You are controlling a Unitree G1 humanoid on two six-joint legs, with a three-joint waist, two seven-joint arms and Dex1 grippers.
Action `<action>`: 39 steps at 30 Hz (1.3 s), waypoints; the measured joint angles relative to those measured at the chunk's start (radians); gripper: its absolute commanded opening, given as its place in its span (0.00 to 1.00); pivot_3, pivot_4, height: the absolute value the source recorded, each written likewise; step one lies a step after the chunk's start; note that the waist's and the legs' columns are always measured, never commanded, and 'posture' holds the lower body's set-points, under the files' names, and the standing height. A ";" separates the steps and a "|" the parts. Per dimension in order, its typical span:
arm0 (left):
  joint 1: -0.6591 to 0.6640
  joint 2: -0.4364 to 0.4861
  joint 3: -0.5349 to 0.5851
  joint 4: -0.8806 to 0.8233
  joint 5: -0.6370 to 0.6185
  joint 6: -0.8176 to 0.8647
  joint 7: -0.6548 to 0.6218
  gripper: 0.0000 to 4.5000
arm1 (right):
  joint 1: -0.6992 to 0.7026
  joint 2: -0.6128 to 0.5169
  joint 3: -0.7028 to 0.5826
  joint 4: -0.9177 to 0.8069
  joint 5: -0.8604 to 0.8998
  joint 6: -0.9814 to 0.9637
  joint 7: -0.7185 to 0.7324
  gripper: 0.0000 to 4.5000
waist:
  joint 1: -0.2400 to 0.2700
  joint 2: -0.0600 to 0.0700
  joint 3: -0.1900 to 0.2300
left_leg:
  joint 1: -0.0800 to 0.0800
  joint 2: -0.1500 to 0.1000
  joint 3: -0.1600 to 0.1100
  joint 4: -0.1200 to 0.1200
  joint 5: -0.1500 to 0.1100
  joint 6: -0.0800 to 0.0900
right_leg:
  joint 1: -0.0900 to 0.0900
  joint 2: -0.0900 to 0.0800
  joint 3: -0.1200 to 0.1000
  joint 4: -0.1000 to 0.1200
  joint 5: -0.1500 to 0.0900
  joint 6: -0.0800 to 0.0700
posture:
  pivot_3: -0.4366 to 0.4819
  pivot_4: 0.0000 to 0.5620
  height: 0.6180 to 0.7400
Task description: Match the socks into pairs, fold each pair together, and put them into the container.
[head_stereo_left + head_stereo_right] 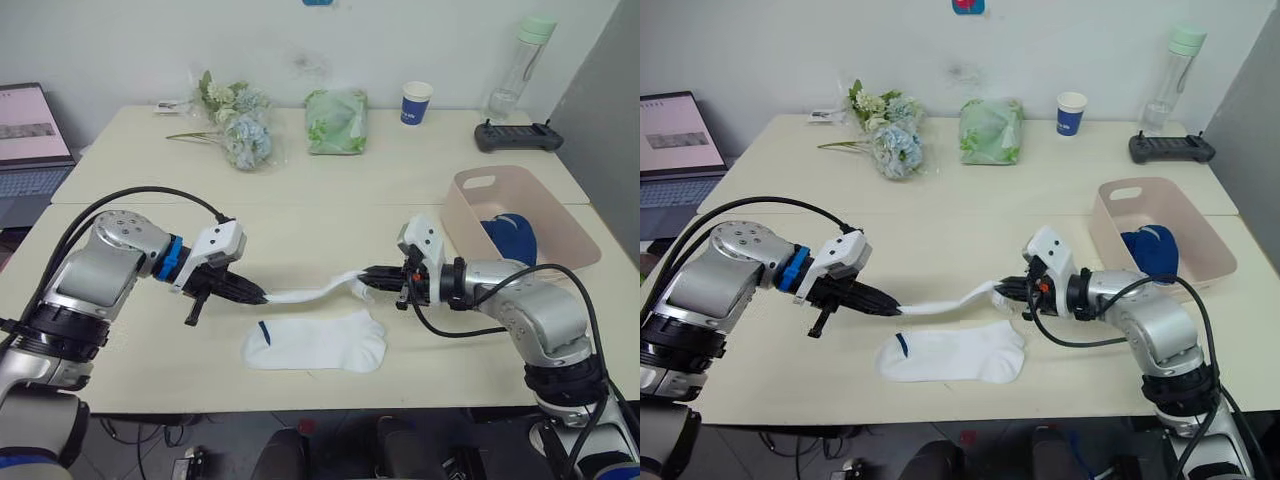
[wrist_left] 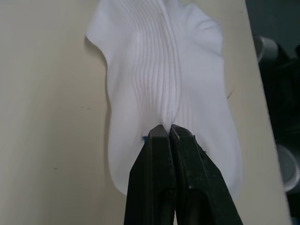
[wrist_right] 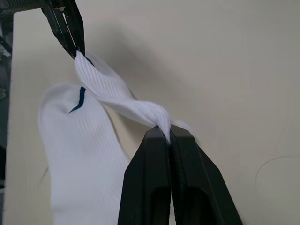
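Note:
A white sock [image 1: 310, 293] hangs stretched and twisted in the air between my two grippers. My left gripper [image 1: 262, 296] is shut on its toe end and my right gripper [image 1: 366, 272] is shut on its cuff end. Just below it, a second white sock [image 1: 315, 343] with a dark toe mark lies flat on the table near the front edge. The pale pink container [image 1: 520, 215] stands at the right, behind my right arm, with folded navy socks [image 1: 512, 236] inside.
Along the back of the table lie a bunch of flowers [image 1: 238, 125], a green bag [image 1: 336, 121], a blue-and-white paper cup [image 1: 416, 102], a clear bottle [image 1: 520, 62] and a black controller [image 1: 513, 135]. A laptop [image 1: 30, 135] stands at the far left.

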State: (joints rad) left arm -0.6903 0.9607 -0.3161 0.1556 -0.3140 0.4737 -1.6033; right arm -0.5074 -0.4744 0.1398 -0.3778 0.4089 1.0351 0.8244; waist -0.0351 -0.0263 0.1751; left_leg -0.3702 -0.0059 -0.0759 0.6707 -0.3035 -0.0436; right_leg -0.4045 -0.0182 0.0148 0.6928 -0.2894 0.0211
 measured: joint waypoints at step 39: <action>-0.152 -0.326 0.352 0.517 0.104 0.057 0.433 0.99 | 0.006 0.110 -0.047 0.166 -0.195 -0.252 -0.288 1.00 | -0.017 0.000 -0.001 | -0.017 0.000 -0.002 0.010 0.001 -0.001 | -0.015 -0.006 0.003 0.008 0.001 0.000 | 0.48 0.27 1.00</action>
State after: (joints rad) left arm -0.8424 0.6350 0.0360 0.6728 -0.2105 0.5310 -1.1705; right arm -0.5014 -0.3647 0.0924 -0.2122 0.2137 0.7832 0.5366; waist -0.0523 -0.0268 0.1745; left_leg -0.3873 -0.0060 -0.0778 0.6804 -0.3030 -0.0444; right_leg -0.4197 -0.0238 0.0173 0.7009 -0.2889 0.0209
